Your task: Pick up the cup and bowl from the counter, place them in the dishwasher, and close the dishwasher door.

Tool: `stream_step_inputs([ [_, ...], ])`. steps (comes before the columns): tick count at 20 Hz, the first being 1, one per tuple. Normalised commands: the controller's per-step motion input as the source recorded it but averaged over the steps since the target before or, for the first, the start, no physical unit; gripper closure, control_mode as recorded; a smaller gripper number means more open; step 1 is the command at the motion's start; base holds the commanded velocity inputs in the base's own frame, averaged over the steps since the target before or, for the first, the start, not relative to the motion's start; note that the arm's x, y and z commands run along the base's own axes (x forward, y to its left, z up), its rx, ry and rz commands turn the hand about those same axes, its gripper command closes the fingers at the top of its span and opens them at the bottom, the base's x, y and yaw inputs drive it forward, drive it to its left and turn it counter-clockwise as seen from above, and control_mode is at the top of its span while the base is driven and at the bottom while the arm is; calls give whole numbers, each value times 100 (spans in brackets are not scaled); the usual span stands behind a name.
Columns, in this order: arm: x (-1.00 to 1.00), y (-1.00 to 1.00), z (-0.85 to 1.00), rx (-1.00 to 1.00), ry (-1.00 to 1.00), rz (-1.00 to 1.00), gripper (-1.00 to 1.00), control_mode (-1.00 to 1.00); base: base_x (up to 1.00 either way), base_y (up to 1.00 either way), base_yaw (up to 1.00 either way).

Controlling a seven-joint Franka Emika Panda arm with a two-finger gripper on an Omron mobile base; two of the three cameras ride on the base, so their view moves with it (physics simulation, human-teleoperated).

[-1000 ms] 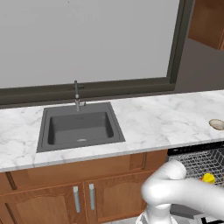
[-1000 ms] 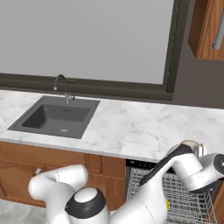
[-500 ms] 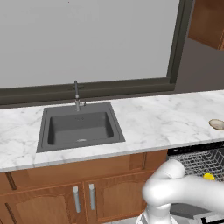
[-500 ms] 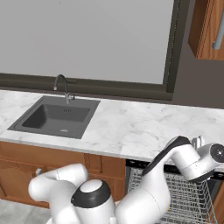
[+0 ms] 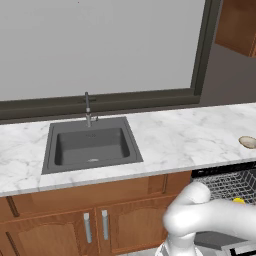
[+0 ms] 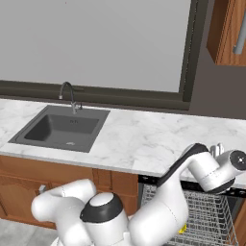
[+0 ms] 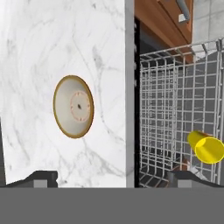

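The beige bowl (image 7: pixel 73 106) sits upright on the white marble counter (image 7: pixel 35 52), close to its edge; it also shows at the far right of the counter (image 5: pixel 247 142). The yellow cup (image 7: pixel 206 147) lies on its side in the silver wire rack (image 7: pixel 175 100) of the open dishwasher (image 5: pixel 227 181), and a bit of the cup (image 5: pixel 238 201) peeks over my arm. My gripper (image 7: pixel 113 179) is open and holds nothing. It hovers above the counter edge, between bowl and rack. From the right base view my gripper (image 6: pixel 217 150) hides the bowl.
An inset dark grey sink (image 5: pixel 91 145) with a faucet (image 5: pixel 88 109) lies to the left. Brown cabinet doors (image 5: pixel 95 225) run below the counter. A dark window frame (image 5: pixel 100 102) backs the counter. The pulled-out rack (image 6: pixel 211 211) stands in front of the dishwasher.
My hand has risen slightly at the counter edge, near the bowl. The cup has stayed in the rack and the bowl has not moved.
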Motion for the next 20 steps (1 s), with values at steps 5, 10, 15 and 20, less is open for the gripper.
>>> stream_step_inputs([
  [5,20,8,0,0,0,0,-100,-100,0,0,0],
  [10,14,4,0,0,0,1,-100,-100,0,0,0],
  [15,25,0,-8,0,0,2,-100,-100,0,0,0],
  [20,19,0,-27,0,0,0,-100,-100,0,0,0],
])
